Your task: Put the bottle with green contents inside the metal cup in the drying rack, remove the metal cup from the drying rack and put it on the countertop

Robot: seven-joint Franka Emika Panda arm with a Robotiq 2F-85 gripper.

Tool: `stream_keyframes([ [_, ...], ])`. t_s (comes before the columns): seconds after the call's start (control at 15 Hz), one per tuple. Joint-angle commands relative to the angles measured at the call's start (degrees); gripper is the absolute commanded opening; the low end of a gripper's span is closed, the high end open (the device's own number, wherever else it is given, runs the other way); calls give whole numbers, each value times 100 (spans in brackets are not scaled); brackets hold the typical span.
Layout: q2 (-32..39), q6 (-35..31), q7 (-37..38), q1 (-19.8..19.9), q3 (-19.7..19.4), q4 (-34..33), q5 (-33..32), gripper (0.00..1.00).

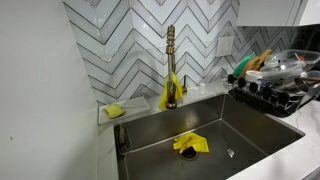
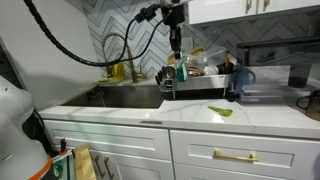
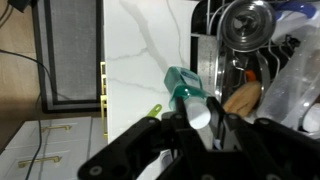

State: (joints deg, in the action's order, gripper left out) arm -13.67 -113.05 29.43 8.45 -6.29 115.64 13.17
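My gripper (image 2: 177, 47) hangs over the near end of the black drying rack (image 2: 205, 88) and is shut on the bottle with green contents (image 2: 181, 70). In the wrist view the bottle (image 3: 183, 85) is teal-green with a white cap and sits clamped between my fingers (image 3: 197, 112). The metal cup (image 3: 245, 22) is shiny and round. It stands in the rack (image 3: 205, 45) just ahead of the bottle, among clear dishes and an orange-brown utensil (image 3: 243, 97). The white countertop (image 2: 200, 115) lies in front of the rack. The rack also shows in an exterior view (image 1: 275, 88), where my gripper does not appear.
A small green utensil (image 2: 221, 111) lies on the countertop in front of the rack. The steel sink (image 1: 240, 125) holds yellow gloves (image 1: 190, 144), with a brass faucet (image 1: 171, 60) behind it. A yellow sponge (image 1: 115, 111) sits on the ledge. A dark appliance (image 3: 70, 50) stands on the counter.
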Motion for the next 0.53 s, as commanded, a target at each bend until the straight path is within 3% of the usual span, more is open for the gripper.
stream_keyframes([
  [0.0, -261, 56, -262, -99, 21, -1, 446, 7],
  [0.47, -359, 44, -630, -317, 18, 64, 1501, 7],
])
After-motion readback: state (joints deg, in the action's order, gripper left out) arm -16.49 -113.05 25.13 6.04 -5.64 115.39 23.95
